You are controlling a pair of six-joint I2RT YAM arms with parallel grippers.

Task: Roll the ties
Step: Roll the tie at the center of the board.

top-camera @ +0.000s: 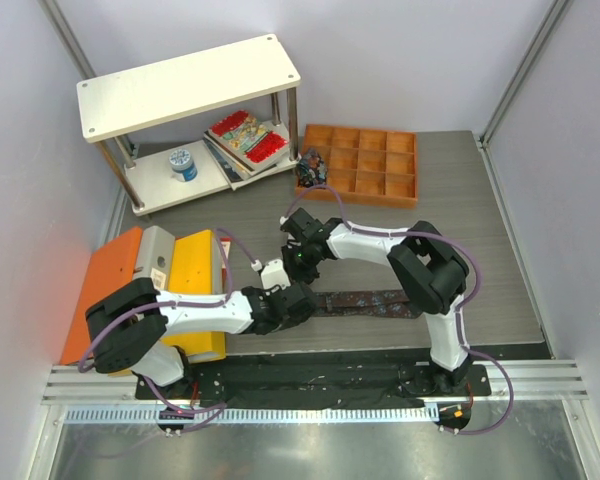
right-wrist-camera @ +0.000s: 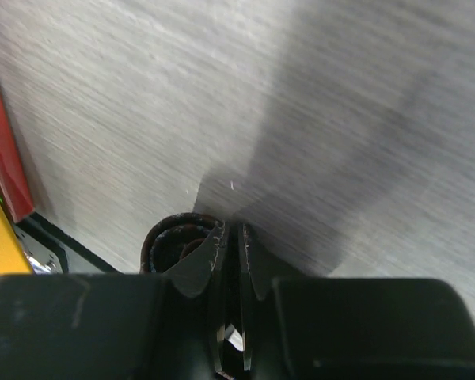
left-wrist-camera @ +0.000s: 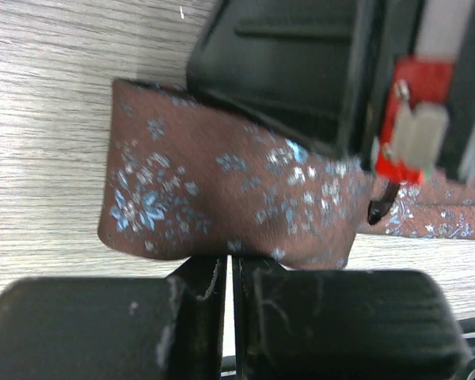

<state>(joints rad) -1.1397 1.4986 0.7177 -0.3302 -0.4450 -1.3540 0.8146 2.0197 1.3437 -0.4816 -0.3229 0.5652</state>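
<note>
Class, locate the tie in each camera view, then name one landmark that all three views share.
Top external: tie lies flat, just below centre.
Left wrist: tie fills the centre, brown with blue flowers.
Right wrist: tie shows as a dark coil, lower left.
Shared landmark: grey wood-grain tabletop.

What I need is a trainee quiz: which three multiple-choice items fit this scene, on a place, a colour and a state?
1. Where does the orange compartment tray stand? A) on the yellow box B) on the table, right of the white shelf C) between the arm bases
2. What colour are the flowers on the tie? A) yellow B) green C) light blue
3. How are the fingers of the left gripper? A) shut on the tie B) wide open above it C) holding a book
Key: 1 B, it sits on the tabletop beside the shelf; 2 C, pale blue on brown cloth; 3 A, they meet on the tie's edge.
</note>
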